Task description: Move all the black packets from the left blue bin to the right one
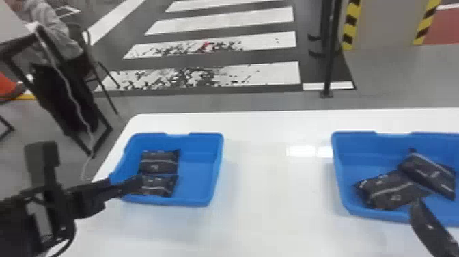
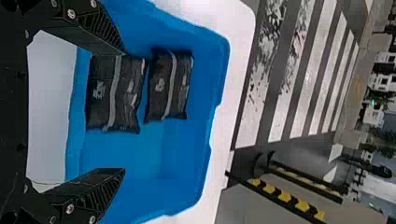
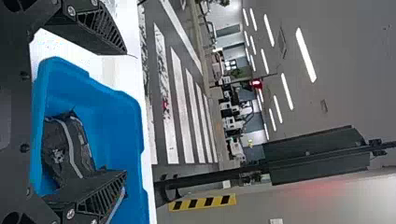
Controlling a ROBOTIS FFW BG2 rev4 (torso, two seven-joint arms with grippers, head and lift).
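The left gripper (image 1: pixel 136 183) is at the near left part of the left bin (image 1: pixel 214 171), its jaws spread apart with nothing between the fingertips. Two black packets lie side by side in that bin: the far packet (image 1: pixel 159 162) and, just beside it, the near packet (image 1: pixel 158 186). In the head view the gripper covers the left end of the near packet, and its arm crosses over the bin's near left corner, so that part of the rim is hidden.

The right gripper (image 1: pixel 419 210) is over the near wall of the right bin (image 1: pixel 362 214), its jaws also wide open and grasping nothing. That bin holds two more packets: a left one (image 1: pixel 387 193) lying flat, and a right one (image 1: pixel 428 174) leaning across its edge. In the right wrist view one of the fingers blocks part of the packets.

Both bins sit on a white worktop (image 1: pixel 273 212), well apart, their raised walls standing between the two pairs of packets. Past the worktop's far edge are a slim black post (image 1: pixel 330 58), a grey pillar (image 1: pixel 386 24) with black-and-yellow striped edges, and a striped crossing (image 1: pixel 225 18). Off to the left, a pale cable (image 1: pixel 78 108) hangs by a dark frame.
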